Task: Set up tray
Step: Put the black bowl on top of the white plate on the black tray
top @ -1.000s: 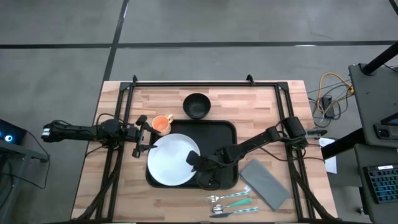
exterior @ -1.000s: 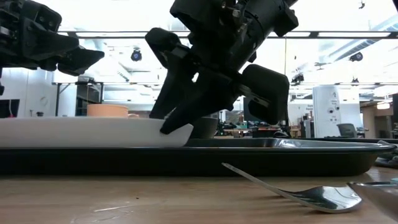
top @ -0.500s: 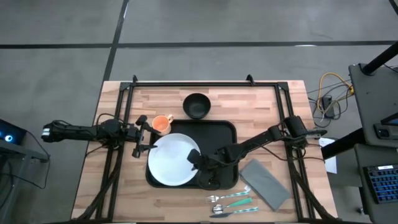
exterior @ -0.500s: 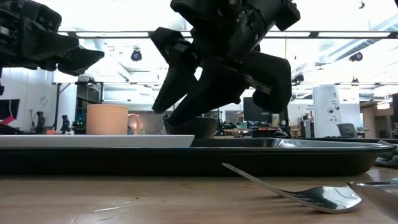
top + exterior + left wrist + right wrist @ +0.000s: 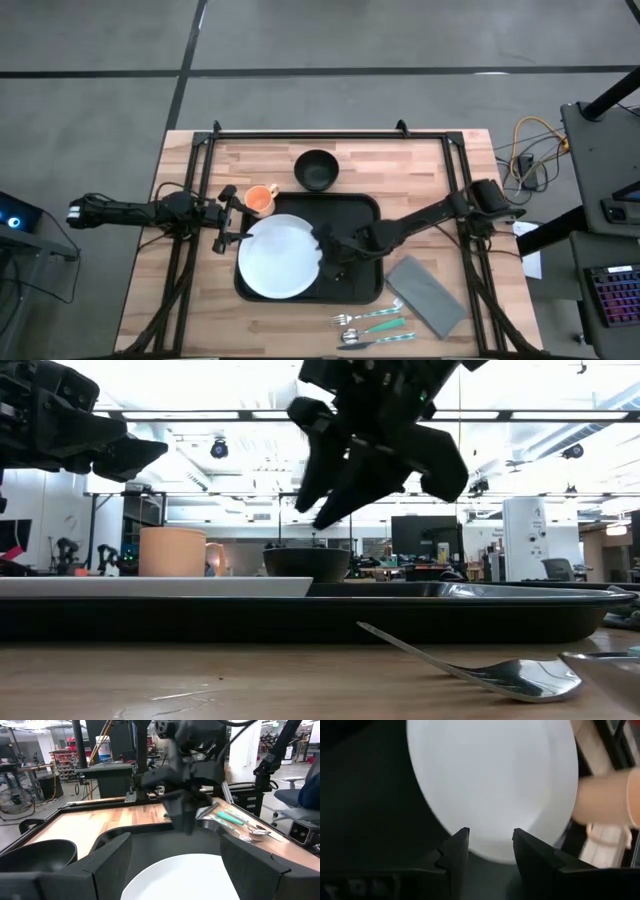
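The black tray point(image 5: 360, 215) lies in the middle of the table. A white plate point(image 5: 280, 257) rests flat on its left half. My right gripper point(image 5: 325, 250) hangs open above the plate's right edge, clear of it in the low view point(image 5: 335, 505); in its wrist view the plate point(image 5: 490, 780) shows beyond the two parted fingers point(image 5: 456, 851). My left gripper point(image 5: 228, 217) waits open and level at the tray's left side, pointing across the plate point(image 5: 185, 875).
A black bowl point(image 5: 317, 168) stands on the wood just beyond the tray's far edge, and an orange cup stands in the tray's far left corner. A grey napkin point(image 5: 427, 294) and cutlery point(image 5: 372, 325) lie at the near right; a spoon point(image 5: 480, 670) lies closest to the low camera.
My right gripper held the plate's right edge lifted, with the plate tilted. It has opened and let go, and the plate now lies flat on the tray. The gripper has then risen and drawn back a little toward the table's right and far side.
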Robot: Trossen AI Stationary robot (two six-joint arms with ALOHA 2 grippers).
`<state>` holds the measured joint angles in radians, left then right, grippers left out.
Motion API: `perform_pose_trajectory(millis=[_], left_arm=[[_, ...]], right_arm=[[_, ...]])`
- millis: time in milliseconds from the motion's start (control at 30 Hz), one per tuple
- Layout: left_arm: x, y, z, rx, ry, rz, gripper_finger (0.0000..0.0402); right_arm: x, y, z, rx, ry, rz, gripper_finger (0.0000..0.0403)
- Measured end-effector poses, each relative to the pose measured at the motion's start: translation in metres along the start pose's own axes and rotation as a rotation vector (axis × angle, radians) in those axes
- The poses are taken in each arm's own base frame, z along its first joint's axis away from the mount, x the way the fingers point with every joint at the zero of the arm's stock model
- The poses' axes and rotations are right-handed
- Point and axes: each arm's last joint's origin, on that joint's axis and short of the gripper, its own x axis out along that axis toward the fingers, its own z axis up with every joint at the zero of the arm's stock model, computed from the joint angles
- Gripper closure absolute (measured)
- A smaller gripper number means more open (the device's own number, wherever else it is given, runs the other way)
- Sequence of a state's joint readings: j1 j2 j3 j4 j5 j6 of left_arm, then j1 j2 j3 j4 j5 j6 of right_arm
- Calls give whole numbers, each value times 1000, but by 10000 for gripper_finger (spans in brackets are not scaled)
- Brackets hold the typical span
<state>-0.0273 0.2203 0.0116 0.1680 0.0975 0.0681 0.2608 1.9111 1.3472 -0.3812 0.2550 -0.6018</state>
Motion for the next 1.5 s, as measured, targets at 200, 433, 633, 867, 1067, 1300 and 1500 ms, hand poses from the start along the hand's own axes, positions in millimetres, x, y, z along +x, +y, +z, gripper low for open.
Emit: perform_pose_trajectory(millis=[200,433,633,867,1067,1300,1500], left_arm=[[0,0,0,0,1,0,122],[0,0,0,0,2,0,122],[0,0,0,0,2,0,122],[0,0,0,0,3,1,122],[0,0,0,0,3,1,122],[0,0,0,0,3,0,122],[0,0,-1,0,6,0,122]], right_arm=[[-3,-22,-26,72,3,40,257],[8,-57,-64,131,27,52,264],[8,-82,-86,134,37,-2,262],[9,-98,-105,170,40,-2,266],[9,-106,-114,192,45,-17,273],[9,-117,-124,214,41,-47,274],[15,-127,-140,240,-3,-20,276]])
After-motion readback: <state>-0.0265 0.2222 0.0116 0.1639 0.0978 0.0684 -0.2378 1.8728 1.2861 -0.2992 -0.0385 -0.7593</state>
